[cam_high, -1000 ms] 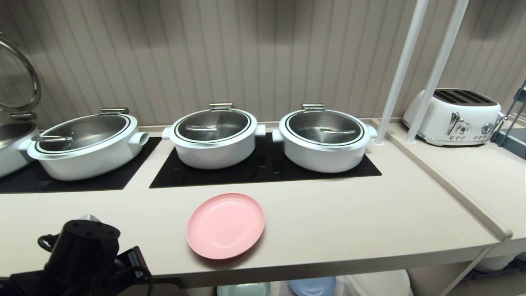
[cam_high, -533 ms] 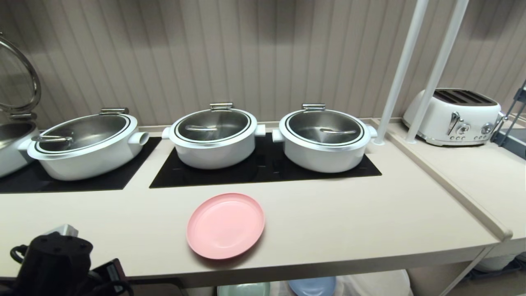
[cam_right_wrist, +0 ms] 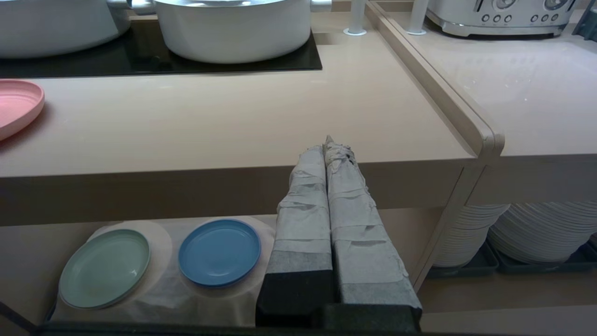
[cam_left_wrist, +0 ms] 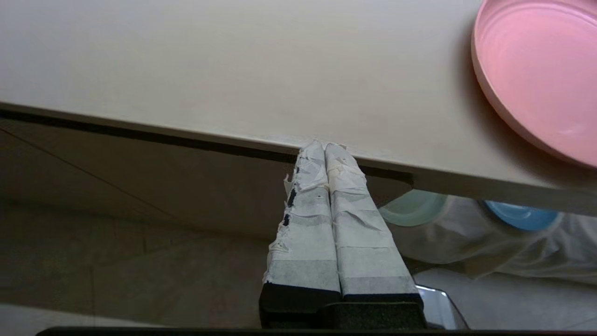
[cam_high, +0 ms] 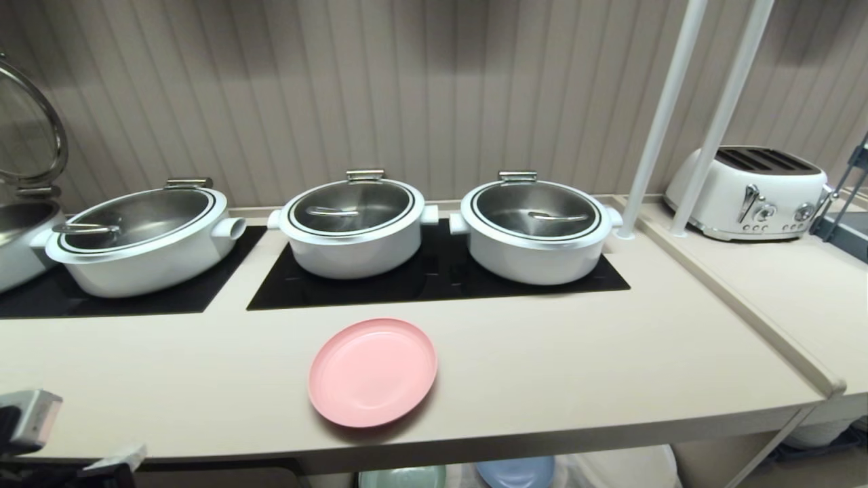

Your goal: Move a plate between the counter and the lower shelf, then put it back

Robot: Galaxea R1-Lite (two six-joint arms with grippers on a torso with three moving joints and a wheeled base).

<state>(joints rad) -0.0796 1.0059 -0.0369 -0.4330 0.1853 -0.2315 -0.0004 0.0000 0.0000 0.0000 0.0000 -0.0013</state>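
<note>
The pink plate (cam_high: 371, 371) lies flat on the beige counter (cam_high: 576, 366), near its front edge and in front of the black cooktop. My left gripper (cam_left_wrist: 325, 147) is shut and empty, its taped fingers pressed together, tips level with the counter's front edge and well to the left of the plate (cam_left_wrist: 541, 70). Only a corner of the left arm (cam_high: 27, 420) shows at the head view's bottom left. My right gripper (cam_right_wrist: 326, 144) is shut and empty, parked in front of the counter edge, to the right of the plate (cam_right_wrist: 16, 105). Below the counter is the lower shelf (cam_right_wrist: 163, 289) with its white cloth.
Three white pots (cam_high: 352, 227) with glass lids stand on the cooktop (cam_high: 434, 285). A white toaster (cam_high: 749, 193) and two white poles (cam_high: 661, 115) are at the right. A mint-green plate (cam_right_wrist: 105, 268) and a blue plate (cam_right_wrist: 219, 252) lie on the shelf cloth. Stacked white plates (cam_right_wrist: 536, 233) fill the compartment to the right.
The left arm has drawn back to the lower left, almost out of the head view. The pink plate has not moved.
</note>
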